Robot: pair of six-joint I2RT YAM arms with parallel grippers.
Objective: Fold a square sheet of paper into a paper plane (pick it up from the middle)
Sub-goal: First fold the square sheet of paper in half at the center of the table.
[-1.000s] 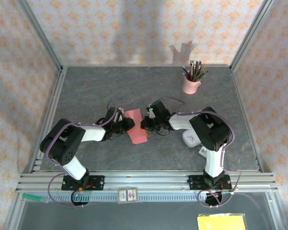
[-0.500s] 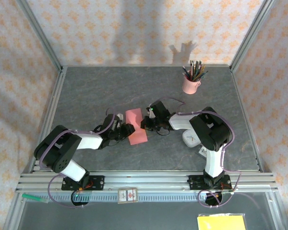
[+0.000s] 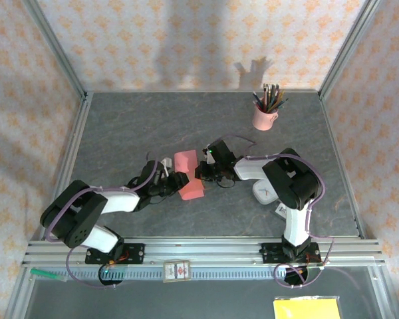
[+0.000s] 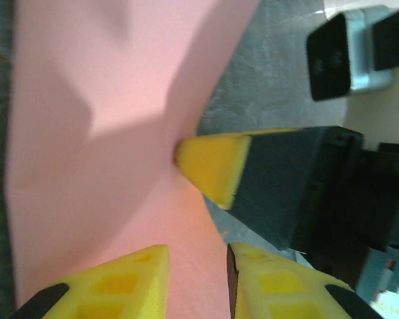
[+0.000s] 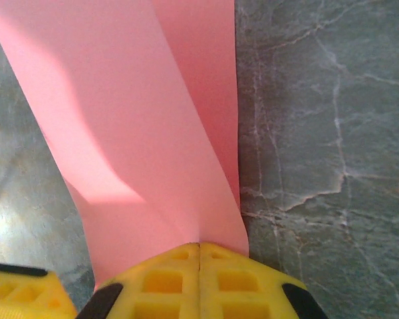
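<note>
Mid-table, paper (image 3: 189,175) runs far-near; right claw (image 5: 199,251) pinches it, left claw (image 4: 197,256) parted.

My square sheet of paper (image 3: 188,174) is thin and salmon-pink, folded over itself into a longish strip. It lies near the middle of the dark surface (image 3: 153,126). One folded edge slants along its length. My right fingers (image 5: 166,279) pinch its right edge, and there it seems to buckle up slightly from the surface.
</note>
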